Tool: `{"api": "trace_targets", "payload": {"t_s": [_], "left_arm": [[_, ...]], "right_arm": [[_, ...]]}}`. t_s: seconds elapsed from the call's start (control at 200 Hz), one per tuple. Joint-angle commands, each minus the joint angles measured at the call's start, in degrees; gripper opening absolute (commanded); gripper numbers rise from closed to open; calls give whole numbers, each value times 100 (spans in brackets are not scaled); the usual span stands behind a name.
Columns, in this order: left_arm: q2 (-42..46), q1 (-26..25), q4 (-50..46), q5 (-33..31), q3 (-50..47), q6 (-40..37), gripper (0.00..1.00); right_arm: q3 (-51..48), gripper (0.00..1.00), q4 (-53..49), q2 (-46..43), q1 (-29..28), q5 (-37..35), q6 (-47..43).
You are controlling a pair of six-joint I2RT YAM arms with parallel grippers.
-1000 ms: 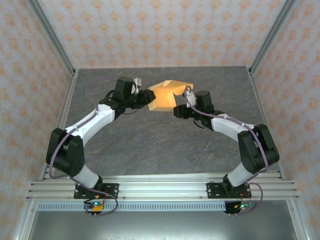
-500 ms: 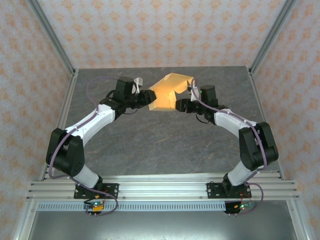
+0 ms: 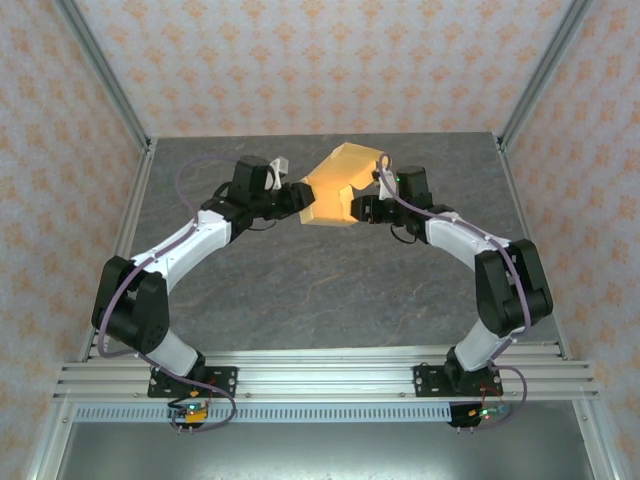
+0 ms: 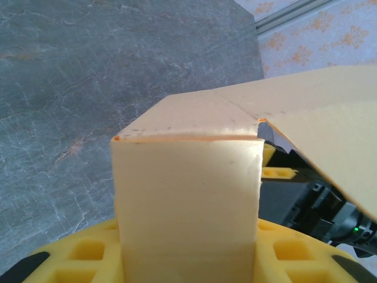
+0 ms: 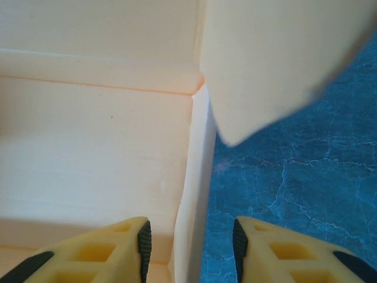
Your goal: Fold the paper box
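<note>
The tan-orange paper box (image 3: 330,188) hangs partly folded above the far middle of the table, between the two grippers. My left gripper (image 3: 300,198) is shut on its left end; in the left wrist view the box (image 4: 185,194) fills the gap between the yellow fingers (image 4: 70,259) of that gripper (image 4: 187,262). My right gripper (image 3: 353,210) is at the box's right side. In the right wrist view this gripper (image 5: 189,247) stands open astride an upright wall of the box (image 5: 100,147), with a gap at each pad. A loose flap (image 5: 271,59) juts out above.
The dark grey stone-patterned table (image 3: 300,290) lies below the box. Aluminium frame posts (image 3: 105,75) rise at the back corners in front of patterned walls. A metal rail (image 3: 330,375) carrying both arm bases runs along the near edge.
The right gripper has moved slightly toward the back. The box's upper flap has swung up and back. The left arm has barely moved.
</note>
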State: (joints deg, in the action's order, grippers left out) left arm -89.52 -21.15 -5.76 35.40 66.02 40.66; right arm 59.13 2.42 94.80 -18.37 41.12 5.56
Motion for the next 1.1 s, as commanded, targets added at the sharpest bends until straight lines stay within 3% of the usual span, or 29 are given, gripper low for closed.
{"api": "trace_targets", "payload": {"t_s": [0.0, 0.315, 0.486, 0.806, 1.096], "left_arm": [[318, -65, 387, 248, -25, 32, 27], [382, -73, 987, 434, -125, 73, 26], [373, -114, 843, 508, -18, -174, 26], [338, -223, 1024, 600, 16, -112, 26], [343, -228, 1243, 458, -36, -67, 26]], "right_arm": [[187, 42, -12, 173, -73, -289, -34], [217, 35, 36, 311, -41, -182, 193], [397, 36, 180, 526, -38, 357, 445], [655, 40, 279, 879, -202, -179, 437], [697, 43, 572, 1237, -285, -21, 663]]}}
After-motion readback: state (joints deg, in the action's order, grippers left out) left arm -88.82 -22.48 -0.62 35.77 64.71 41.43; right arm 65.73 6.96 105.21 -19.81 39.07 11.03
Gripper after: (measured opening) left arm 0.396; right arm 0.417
